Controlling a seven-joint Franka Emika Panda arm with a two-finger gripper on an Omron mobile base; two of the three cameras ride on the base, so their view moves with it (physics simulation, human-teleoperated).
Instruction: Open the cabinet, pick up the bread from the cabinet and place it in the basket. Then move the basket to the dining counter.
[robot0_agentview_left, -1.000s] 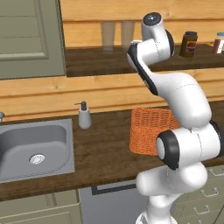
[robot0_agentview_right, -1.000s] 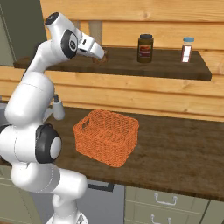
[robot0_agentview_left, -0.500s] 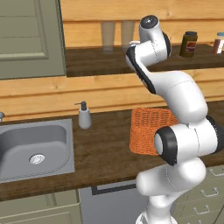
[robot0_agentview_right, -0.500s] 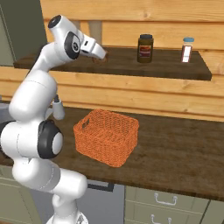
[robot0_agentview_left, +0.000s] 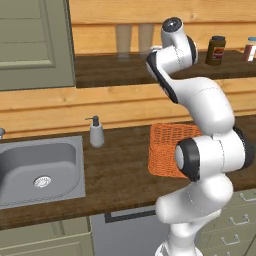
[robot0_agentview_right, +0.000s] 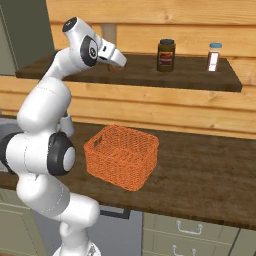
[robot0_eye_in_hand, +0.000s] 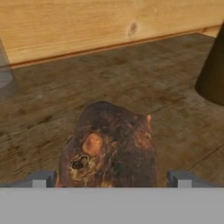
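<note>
Wood-lined kitchen with a dark worktop and a shelf above

A steel sink (robot0_agentview_left: 40, 172) sits at nine o'clock in the dark worktop (robot0_agentview_left: 117, 175), a soap bottle (robot0_agentview_left: 96, 132) just beside it; pale plank wall (robot0_agentview_right: 165, 102) behind, a dark shelf (robot0_agentview_right: 190, 77) at twelve o'clock, grey-green drawers (robot0_agentview_right: 190, 235) below.

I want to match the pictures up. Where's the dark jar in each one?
Left base view: dark jar on the shelf, top right.
Right base view: on the shelf, top middle.
Hand view: dark shape at the right edge, probably it.
Shared landmark: the wooden shelf.
</note>
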